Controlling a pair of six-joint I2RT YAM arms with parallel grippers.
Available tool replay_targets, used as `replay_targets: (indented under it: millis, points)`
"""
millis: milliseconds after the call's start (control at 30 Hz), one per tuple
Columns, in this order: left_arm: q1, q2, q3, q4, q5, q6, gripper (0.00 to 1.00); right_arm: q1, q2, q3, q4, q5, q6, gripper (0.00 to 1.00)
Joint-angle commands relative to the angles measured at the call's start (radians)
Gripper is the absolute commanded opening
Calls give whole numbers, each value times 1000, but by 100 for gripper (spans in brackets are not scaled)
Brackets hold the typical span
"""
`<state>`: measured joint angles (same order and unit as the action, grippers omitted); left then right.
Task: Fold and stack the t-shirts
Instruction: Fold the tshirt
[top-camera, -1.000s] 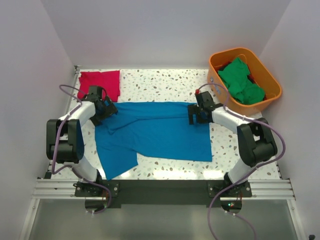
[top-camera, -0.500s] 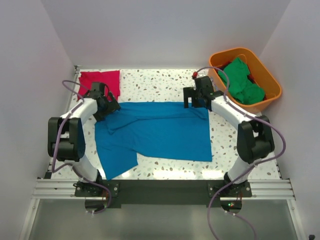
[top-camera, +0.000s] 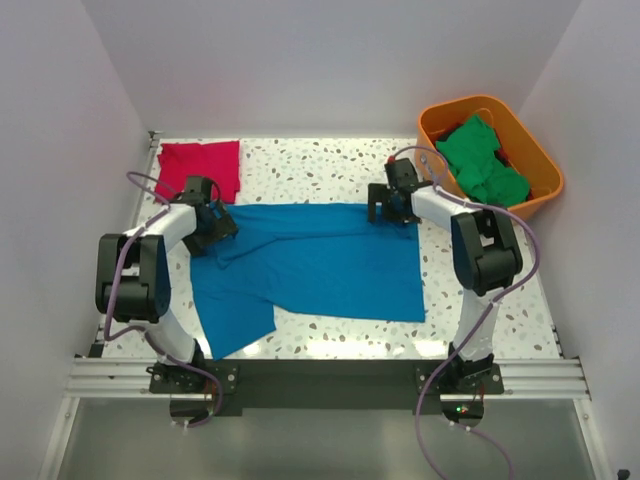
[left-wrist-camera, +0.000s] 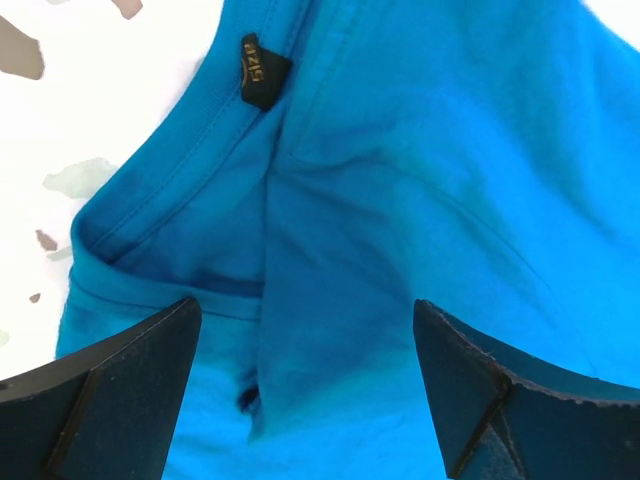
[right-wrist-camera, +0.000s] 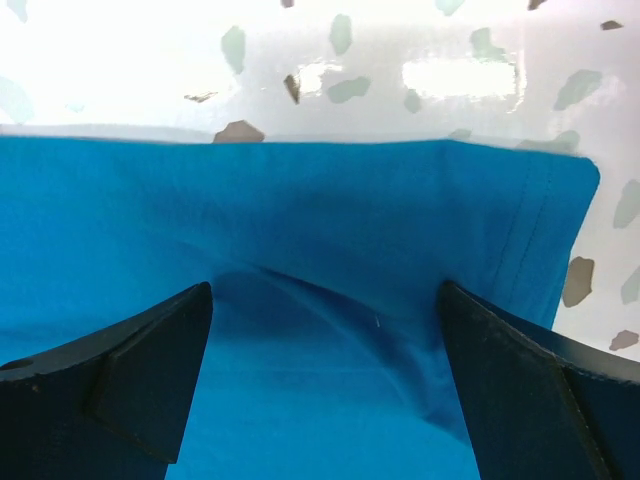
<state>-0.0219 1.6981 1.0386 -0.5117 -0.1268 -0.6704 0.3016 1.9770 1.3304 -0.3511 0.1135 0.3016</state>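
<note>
Blue t-shirt (top-camera: 320, 270): soft cotton knit, bright blue, spread mostly flat across the middle of the terrazzo table (top-camera: 320, 165). One flap reaches toward the near left edge. Shallow wrinkles run along its far edge.

Red t-shirt (top-camera: 200, 165): crimson, folded to a neat rectangle, lying flat at the far left corner, apart from the blue one.

Green t-shirts (top-camera: 482, 160): crumpled in a heap inside the orange plastic bin (top-camera: 545, 180) at the far right; the bin is rounded and glossy.

Left gripper (top-camera: 218, 226): low over the far left corner of the blue t-shirt. Its wrist view shows what the overhead view cannot: the ribbed neckline (left-wrist-camera: 160, 200) with double stitching, a small black size label (left-wrist-camera: 262, 70) sewn inside it, and a soft crease running down the cloth. The dark, wedge-shaped fingers (left-wrist-camera: 120, 370) stand spread wide, the cloth lying between them, nothing pinched.

Right gripper (top-camera: 386, 212): low over the far right corner of the same shirt. Its wrist view shows the straight far edge, a stitched hem (right-wrist-camera: 535, 230) turning the corner, and one raised fold between the fingers (right-wrist-camera: 130, 370). These are also spread wide, gripping nothing. Beyond the edge, the table surface is glossy white with grey-green chips. Whether either fingertip touches the cloth cannot be told.
</note>
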Motion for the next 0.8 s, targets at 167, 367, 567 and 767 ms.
replay_targets:
  millis: [167, 367, 567, 767]
  points:
    - [7, 120, 78, 19, 9, 0, 89, -67, 57, 39, -38, 46, 42, 99]
    - [7, 193, 152, 22, 24, 17, 88, -105, 92, 93, -57, 46, 34, 99]
    - [2, 203, 225, 6, 72, 32, 90, -105, 68, 159, -52, -17, -18, 99]
    - [-15, 39, 216, -63, 32, 34, 100, -82, -29, 179, -78, -77, -76, 99]
